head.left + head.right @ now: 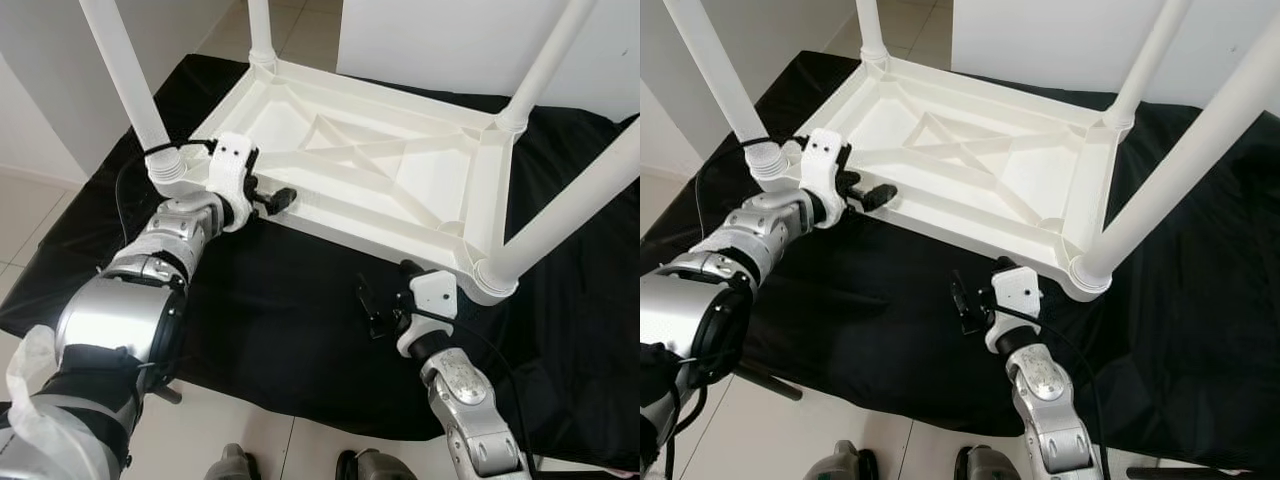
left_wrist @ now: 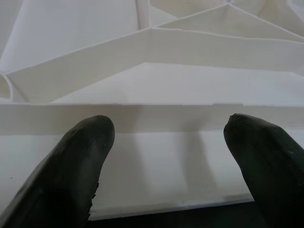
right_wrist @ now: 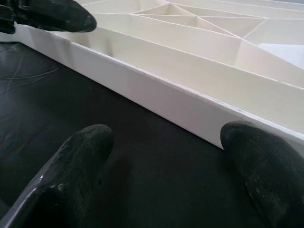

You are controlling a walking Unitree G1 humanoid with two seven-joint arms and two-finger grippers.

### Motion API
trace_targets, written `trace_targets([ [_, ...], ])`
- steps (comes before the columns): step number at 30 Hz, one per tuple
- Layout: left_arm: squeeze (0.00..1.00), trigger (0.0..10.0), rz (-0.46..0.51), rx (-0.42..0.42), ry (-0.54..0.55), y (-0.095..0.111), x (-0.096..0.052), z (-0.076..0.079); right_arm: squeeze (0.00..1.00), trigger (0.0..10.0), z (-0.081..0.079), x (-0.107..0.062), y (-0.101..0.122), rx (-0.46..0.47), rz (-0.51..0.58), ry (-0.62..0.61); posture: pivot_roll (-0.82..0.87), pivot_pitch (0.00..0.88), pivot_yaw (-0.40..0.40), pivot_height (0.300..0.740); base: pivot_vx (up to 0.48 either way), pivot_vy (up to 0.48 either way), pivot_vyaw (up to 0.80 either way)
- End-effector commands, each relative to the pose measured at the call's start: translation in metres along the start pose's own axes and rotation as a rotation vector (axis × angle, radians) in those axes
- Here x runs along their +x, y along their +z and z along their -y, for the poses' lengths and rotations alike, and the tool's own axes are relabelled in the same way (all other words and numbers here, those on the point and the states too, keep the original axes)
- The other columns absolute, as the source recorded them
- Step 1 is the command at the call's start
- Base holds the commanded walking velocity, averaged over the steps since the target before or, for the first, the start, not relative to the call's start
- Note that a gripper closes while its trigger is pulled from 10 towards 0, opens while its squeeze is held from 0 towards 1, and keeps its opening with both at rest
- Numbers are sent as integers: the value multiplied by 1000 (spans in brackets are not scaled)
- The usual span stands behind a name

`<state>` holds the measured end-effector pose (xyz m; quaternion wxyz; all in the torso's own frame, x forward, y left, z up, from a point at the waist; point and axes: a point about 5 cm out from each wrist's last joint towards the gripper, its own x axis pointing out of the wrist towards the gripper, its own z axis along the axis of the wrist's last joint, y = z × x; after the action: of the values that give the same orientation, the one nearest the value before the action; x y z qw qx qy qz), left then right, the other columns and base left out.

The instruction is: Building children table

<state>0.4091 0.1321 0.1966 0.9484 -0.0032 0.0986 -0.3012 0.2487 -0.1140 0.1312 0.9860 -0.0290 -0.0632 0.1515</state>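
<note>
A white plastic children's table [image 1: 345, 228] lies upside down on a black cloth [image 1: 290, 310], its ribbed underside facing up. Legs stand upright at the corners: near left [image 1: 125, 80], near right [image 1: 570, 215], far left [image 1: 260, 25], far right [image 1: 550, 60]. My left gripper [image 1: 280, 200] is open at the table's near long edge, beside the near-left leg socket; in the left wrist view its fingers [image 2: 80, 161] sit over the rim and the channel inside the side wall [image 2: 166, 118]. My right gripper [image 1: 372, 310] is open low over the cloth, just short of the near-right corner, facing the side wall [image 3: 156, 99].
The cloth covers a raised work table on a pale tiled floor [image 1: 30, 215]. A white wall or panel [image 1: 440, 40] stands behind the table. The tall near-right leg slants up and away from my right arm. Bare cloth lies between the two grippers.
</note>
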Motion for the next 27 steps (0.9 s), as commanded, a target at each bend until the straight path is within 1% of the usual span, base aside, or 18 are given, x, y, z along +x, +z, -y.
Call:
trace_targets([
  [1,0,10000,-78,-56,44,-16,-3,-4,0,10000,0,0,-1,-8,-11,4,-157,186,12,740,0,0,0],
  [2,0,10000,-103,-59,57,-20,-4,-6,0,10000,1,1,-1,-9,-8,-2,-153,186,17,740,0,0,0],
  [7,0,10000,-128,-87,55,-25,-8,-9,0,10000,7,4,0,-17,-3,-33,-138,184,31,740,0,0,0],
  [8,0,10000,-150,-81,35,-28,-8,-8,0,10000,9,5,0,-18,-3,-42,-129,184,38,740,0,0,0],
  [9,0,10000,-150,-81,35,-28,-8,-8,0,10000,9,5,0,-18,-3,-42,-129,184,38,740,0,0,0],
  [10,0,10000,-180,-53,22,-32,-9,-8,0,10000,11,6,0,-21,-2,-48,-122,181,44,740,0,0,0],
  [12,0,10000,-180,-53,22,-32,-9,-8,0,10000,11,6,0,-21,-2,-48,-122,181,44,740,0,0,0],
  [13,0,10000,-204,-39,12,-36,-11,-8,0,10000,12,7,-1,-23,-1,-51,-119,179,53,740,0,0,0],
  [14,0,10000,-204,-39,12,-36,-11,-8,0,10000,12,7,-1,-23,-1,-51,-119,179,53,740,0,0,0],
  [15,0,10000,-249,-37,-19,-44,-13,-8,0,10000,12,9,0,-29,3,-55,-123,174,64,740,0,0,0],
  [16,0,10000,-249,-37,-19,-44,-13,-8,0,10000,12,9,0,-29,3,-55,-123,174,64,740,0,0,0],
  [17,0,10000,-307,-48,-56,-55,-17,-7,0,10000,14,10,1,-33,8,-63,-122,172,70,740,0,0,0],
  [18,0,10000,-307,-48,-56,-55,-17,-7,0,10000,14,10,1,-33,8,-63,-122,172,70,740,0,0,0],
  [19,0,10000,-374,-49,-114,-69,-22,-5,0,10000,16,10,1,-36,12,-75,-116,165,78,740,0,0,0],
  [20,0,10000,-374,-49,-114,-69,-22,-5,0,10000,16,10,1,-36,12,-75,-116,165,78,740,0,0,0],
  [21,0,10000,-430,-56,-163,-81,-27,-3,0,10000,18,11,1,-39,14,-84,-116,162,82,740,0,0,0],
  [22,0,10000,-461,-59,-191,-87,-30,-3,0,10000,19,11,1,-41,15,-90,-116,162,82,740,0,0,0],
  [27,0,10000,-485,-77,-249,-94,-34,0,0,10000,21,12,0,-47,18,-101,-109,154,89,740,0,0,0],
])
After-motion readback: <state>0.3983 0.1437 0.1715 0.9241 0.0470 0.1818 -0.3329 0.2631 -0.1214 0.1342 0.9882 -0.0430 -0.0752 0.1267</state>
